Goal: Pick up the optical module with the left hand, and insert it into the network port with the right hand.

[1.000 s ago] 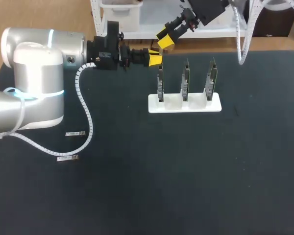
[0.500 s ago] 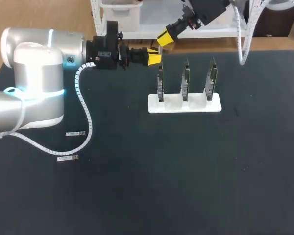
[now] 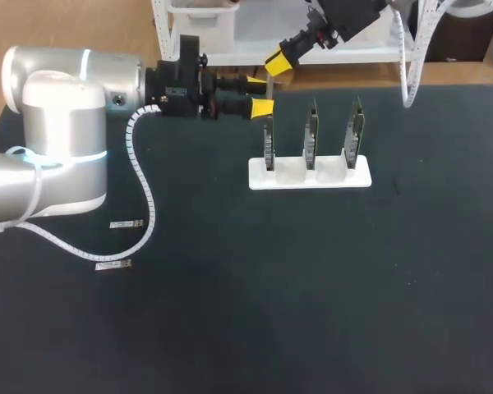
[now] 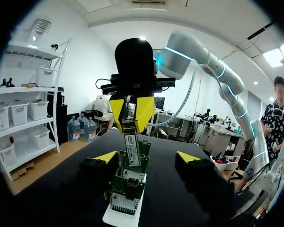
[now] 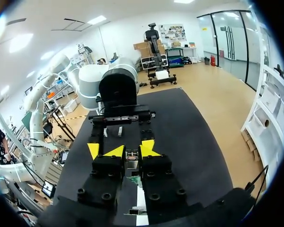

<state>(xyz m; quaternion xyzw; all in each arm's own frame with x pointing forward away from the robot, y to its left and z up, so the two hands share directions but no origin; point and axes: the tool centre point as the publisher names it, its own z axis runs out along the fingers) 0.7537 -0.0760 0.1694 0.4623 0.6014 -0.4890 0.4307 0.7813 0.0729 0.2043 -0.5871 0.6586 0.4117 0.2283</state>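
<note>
Our right fingers point(image 4: 117, 109) pinching optical module point(image 4: 131, 145), long axis pointing down at nearest network card point(image 4: 127, 191) in white rack point(image 4: 120, 218) on bench point(image 4: 163, 194), just above it. Our left fingers point(image 4: 105, 158) spread wide either side of module, not touching.

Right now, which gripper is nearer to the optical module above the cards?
Right. The right gripper is shut on the optical module; the left gripper is open, its fingers flanking the module without touching it.
</note>
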